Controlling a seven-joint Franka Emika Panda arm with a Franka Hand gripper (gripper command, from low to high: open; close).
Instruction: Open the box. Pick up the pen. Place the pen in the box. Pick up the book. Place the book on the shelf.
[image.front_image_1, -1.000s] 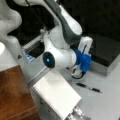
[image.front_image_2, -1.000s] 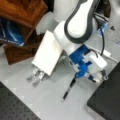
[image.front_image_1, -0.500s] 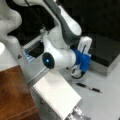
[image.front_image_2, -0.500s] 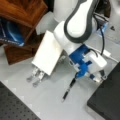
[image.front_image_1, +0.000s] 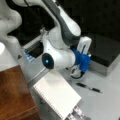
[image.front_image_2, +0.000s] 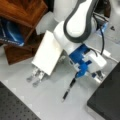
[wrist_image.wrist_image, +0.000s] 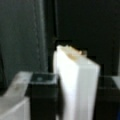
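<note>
Jaws close on the book (wrist_image.wrist_image: 75, 85) at its edge; stiff, flat, likely light, tilted above the bench (image.front_image_2: 50, 100), pen (image.front_image_2: 68, 89) lying apart.

Jaws now closing on the book, beside shelf (image.front_image_2: 23, 11).

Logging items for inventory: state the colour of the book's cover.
White, faintly dotted; the book shows best in a front view, lying beside the shelf.

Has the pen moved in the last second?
No. In a front view the pen lies in the same place on the table, below the box's closed lid.
</note>
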